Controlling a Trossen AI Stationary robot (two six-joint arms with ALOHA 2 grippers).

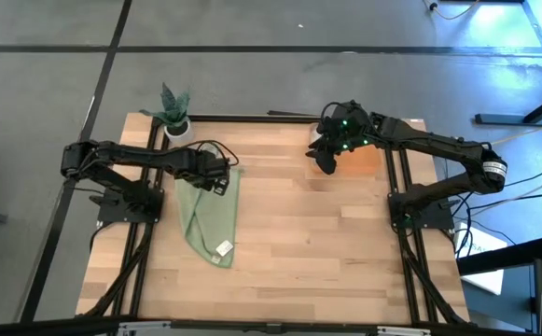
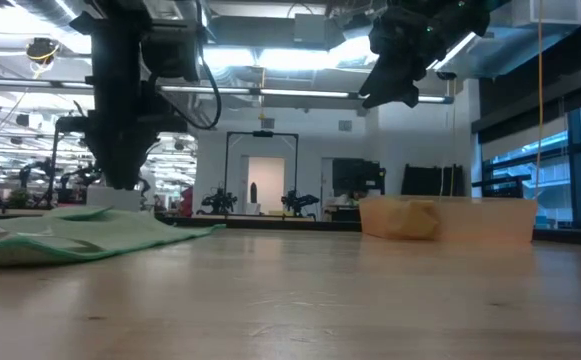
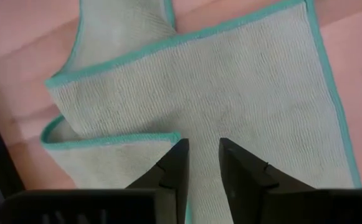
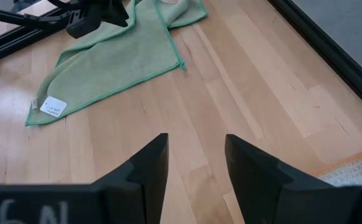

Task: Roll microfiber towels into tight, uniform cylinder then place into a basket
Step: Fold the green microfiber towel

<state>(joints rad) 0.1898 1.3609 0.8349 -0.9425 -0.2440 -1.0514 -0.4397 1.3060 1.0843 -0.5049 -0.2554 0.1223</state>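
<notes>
The light green towel (image 1: 210, 215) lies spread and loosely creased on the left half of the table, its white tag (image 1: 223, 248) at the near end. My left gripper (image 1: 219, 177) points down over the towel's far end (image 3: 230, 87). Its fingers (image 3: 202, 158) are open by a narrow gap with nothing between them, beside a turned-over corner (image 3: 106, 140). My right gripper (image 4: 196, 155) hangs open and high (image 2: 395, 80) above the far right of the table. Below it stands the orange basket (image 1: 368, 157), with a pale cloth (image 2: 405, 218) lying in it.
A small white plant pot (image 1: 175, 123) stands at the far left corner, just beyond the towel. The basket (image 2: 450, 220) takes up the far right corner. Bare wood (image 1: 308, 243) stretches between the towel and the right arm's base.
</notes>
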